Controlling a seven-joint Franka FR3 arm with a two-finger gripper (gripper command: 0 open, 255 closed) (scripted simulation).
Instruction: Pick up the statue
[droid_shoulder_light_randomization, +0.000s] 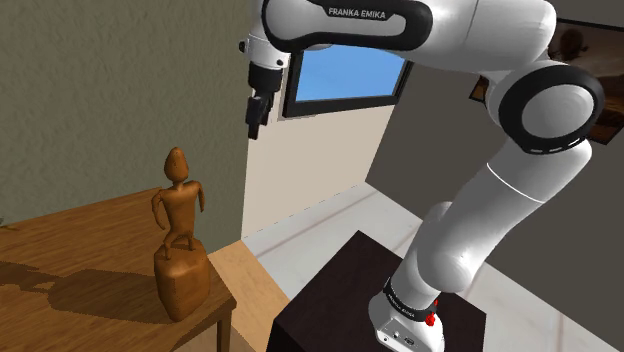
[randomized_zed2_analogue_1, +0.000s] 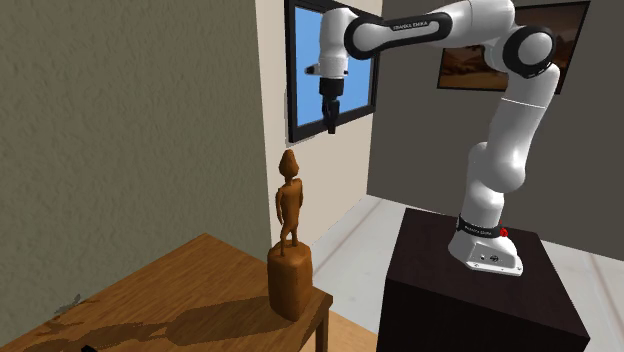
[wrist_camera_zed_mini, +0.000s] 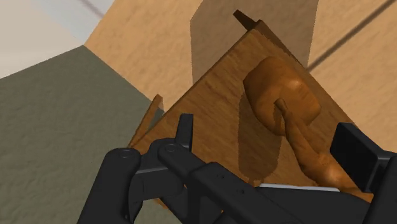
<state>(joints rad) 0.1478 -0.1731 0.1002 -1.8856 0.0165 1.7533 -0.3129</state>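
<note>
Brown wooden statue is standing upright near the table corner while we are hovering the gripper high above it, fingers spread wide, holding nothing. We are judging this the approach; next calls for descending until the fingers flank it.

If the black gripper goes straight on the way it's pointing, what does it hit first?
Probably the wooden table top beside the brown carved statue, whose base and legs the wrist view shows off to the right. Depth is unclear.
</note>
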